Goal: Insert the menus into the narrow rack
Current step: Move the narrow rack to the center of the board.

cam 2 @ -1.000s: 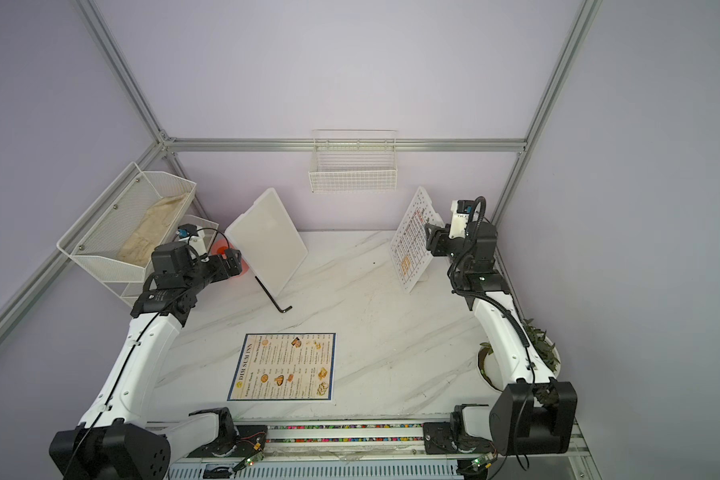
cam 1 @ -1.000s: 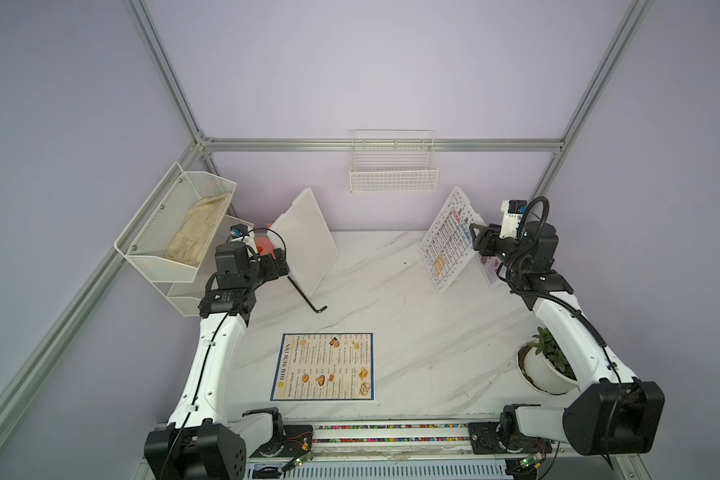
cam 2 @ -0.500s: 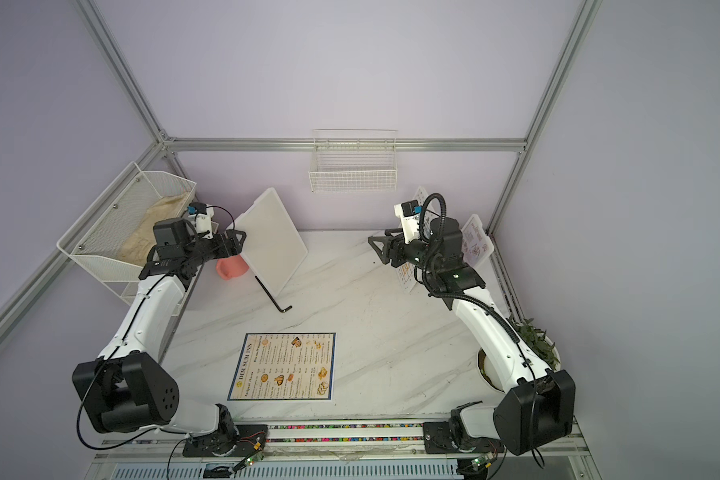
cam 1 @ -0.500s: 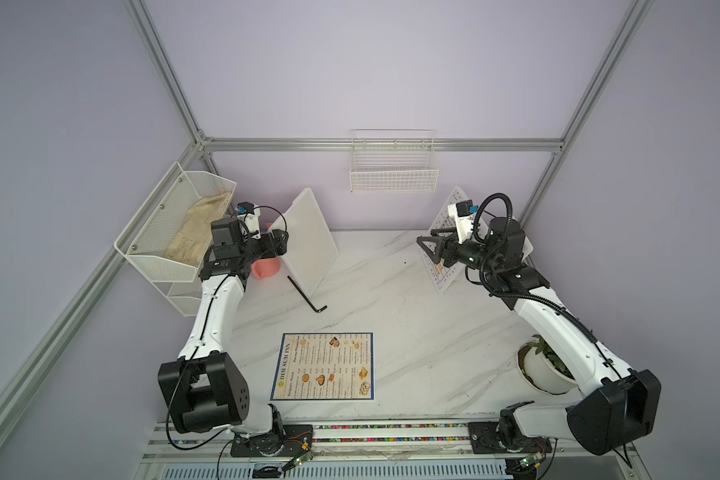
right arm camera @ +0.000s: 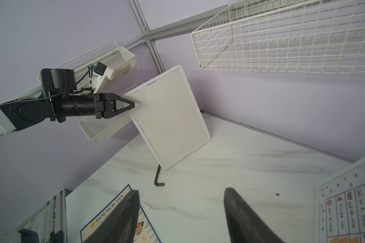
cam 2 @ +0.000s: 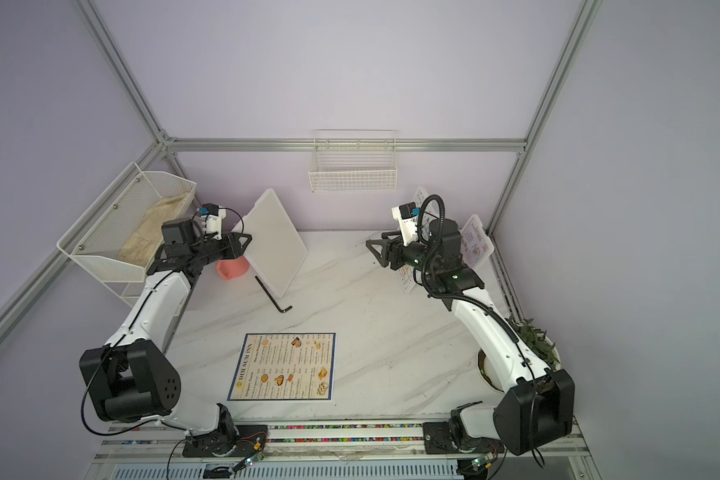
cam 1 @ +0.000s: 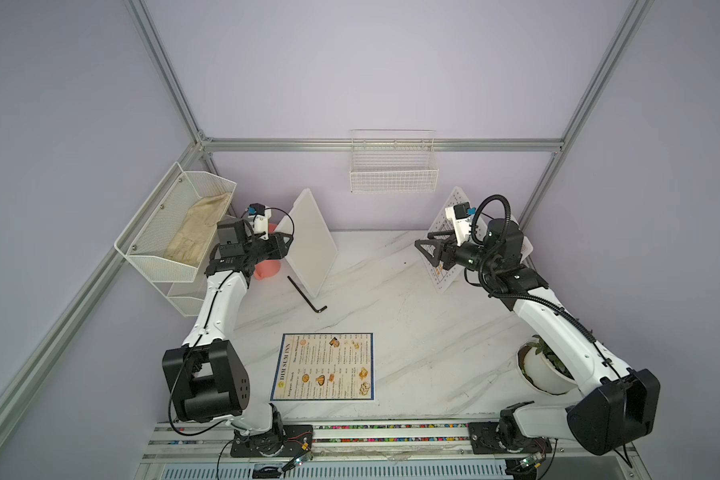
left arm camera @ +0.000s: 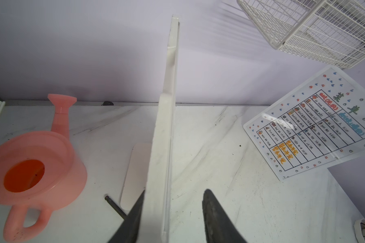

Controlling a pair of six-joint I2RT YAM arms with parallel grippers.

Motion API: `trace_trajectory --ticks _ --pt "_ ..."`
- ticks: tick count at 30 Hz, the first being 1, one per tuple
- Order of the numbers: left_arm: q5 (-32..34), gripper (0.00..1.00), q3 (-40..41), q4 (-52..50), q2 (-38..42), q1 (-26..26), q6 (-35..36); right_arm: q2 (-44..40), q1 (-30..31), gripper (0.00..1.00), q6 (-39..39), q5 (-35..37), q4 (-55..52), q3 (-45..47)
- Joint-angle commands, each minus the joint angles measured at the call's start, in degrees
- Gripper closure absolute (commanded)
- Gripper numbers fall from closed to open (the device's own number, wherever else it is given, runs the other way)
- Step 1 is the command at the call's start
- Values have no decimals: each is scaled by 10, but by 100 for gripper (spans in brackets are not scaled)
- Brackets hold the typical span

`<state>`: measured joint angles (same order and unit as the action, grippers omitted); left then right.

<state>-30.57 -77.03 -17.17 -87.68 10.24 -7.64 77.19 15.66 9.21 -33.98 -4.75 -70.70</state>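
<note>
Left gripper [left arm camera: 175, 192] has a finger on each side of the thin edge of a white board [left arm camera: 164, 126]. It is partly open. One finger touches the board and the other has a gap, so it has no firm hold yet. Right gripper [right arm camera: 181, 190] is partly open with nothing in it, over the back right part of the table [cam 1: 412, 332].

Near the front edge, in the middle, the DIM SUM INN menu [cam 1: 323, 368] lies flat. Farther back lies a black bent key [cam 1: 306, 295], with one end by the foot of the board. The board stands tilted near the back left corner, with a pink watering can [left arm camera: 57, 145] just beside it. By the back right corner the white dotted sheet [left arm camera: 312, 124] stands leaning, and the small photo card [cam 2: 476, 241] leans nearer the corner. High on the back wall hangs the narrow rack [cam 1: 393, 183]. I see no menu in it.

I think the job now is to get a good hold on the board. Squeeze slowly until both fingers press flat, so the board is not pushed over. Grip deep, not by the tips, because a big board may swing. Lift it clear of the can and the key.
</note>
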Motion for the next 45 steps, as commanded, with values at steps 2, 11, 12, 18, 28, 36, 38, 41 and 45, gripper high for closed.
trace_trajectory --ticks 2,11,12,18,28,36,38,41,45 --pt "-7 68 -10 24 15 -13 14 -9 1 33 5 -3 4 11" --pt "1 79 -9 25 18 -57 8 -12 1 34 14 -2 11 21" --pt "2 79 -9 26 19 -62 7 -12 2 34 14 -2 12 21" --pt "-12 82 -8 32 22 -82 -5 -17 2 34 13 2 8 25" --pt "-65 83 4 34 33 -145 -12 -22 1 35 20 10 17 34" --pt "-120 83 0 34 16 -219 1 -27 1 35 29 34 33 51" --pt "-134 83 -4 34 11 -232 7 -26 1 35 30 34 34 54" --pt "-127 79 -6 30 5 -236 12 -22 2 35 29 32 35 56" --pt "-81 44 -4 10 7 -236 25 -7 1 31 20 24 25 51"
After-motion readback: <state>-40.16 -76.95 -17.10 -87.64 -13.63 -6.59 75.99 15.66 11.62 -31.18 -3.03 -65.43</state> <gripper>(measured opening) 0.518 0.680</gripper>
